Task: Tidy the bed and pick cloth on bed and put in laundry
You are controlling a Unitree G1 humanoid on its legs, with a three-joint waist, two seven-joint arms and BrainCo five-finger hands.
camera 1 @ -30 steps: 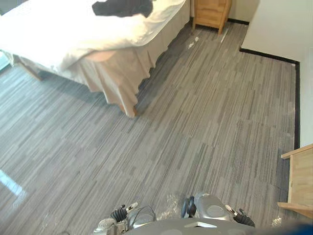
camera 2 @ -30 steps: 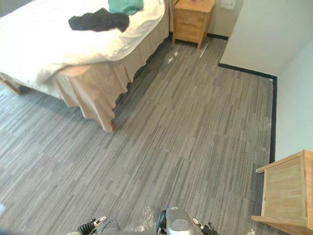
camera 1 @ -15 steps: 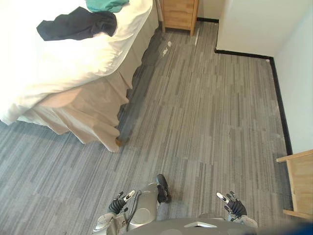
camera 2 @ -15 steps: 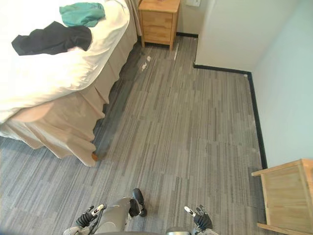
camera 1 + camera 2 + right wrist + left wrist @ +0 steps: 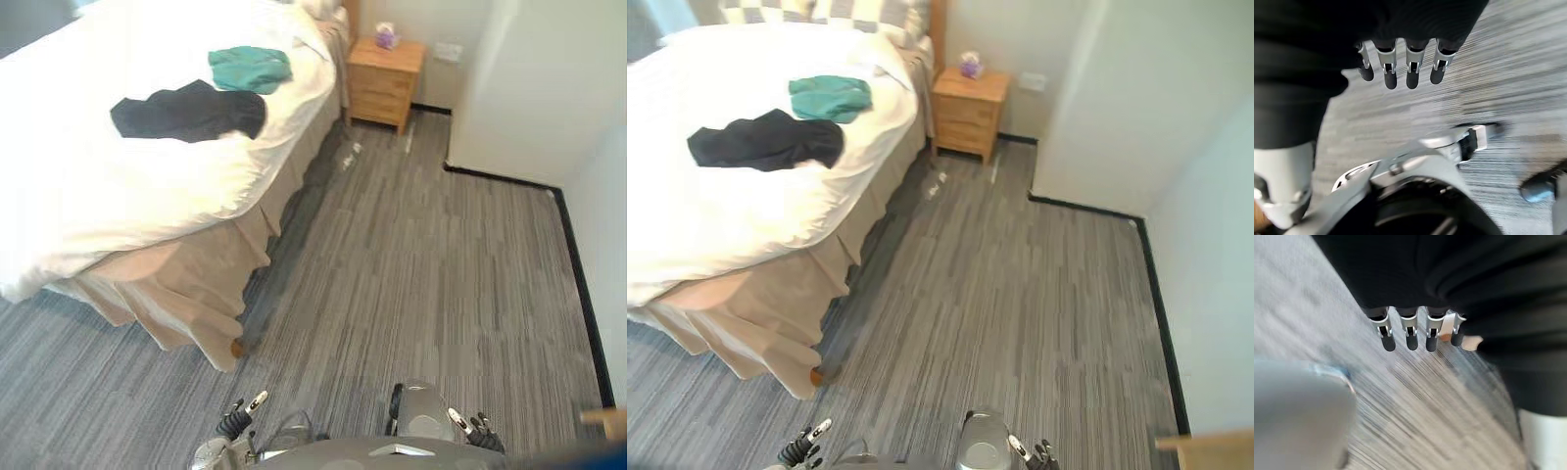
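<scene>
Lying on the puffy white bed [image 5: 88,186], a limp black cloth [image 5: 188,111] is sprawling beside a bunched teal cloth [image 5: 250,69] (toward the boxy wooden nightstand [image 5: 386,83]). The left hand [image 5: 1409,330] and right hand [image 5: 1390,68] are hanging over striped grey carpet [image 5: 411,284], fingers straight, slightly apart, holding nothing.

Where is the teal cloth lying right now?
In the left eye view the teal cloth lies on the white bed at upper left, just beyond the black cloth, toward the wooden nightstand.
</scene>
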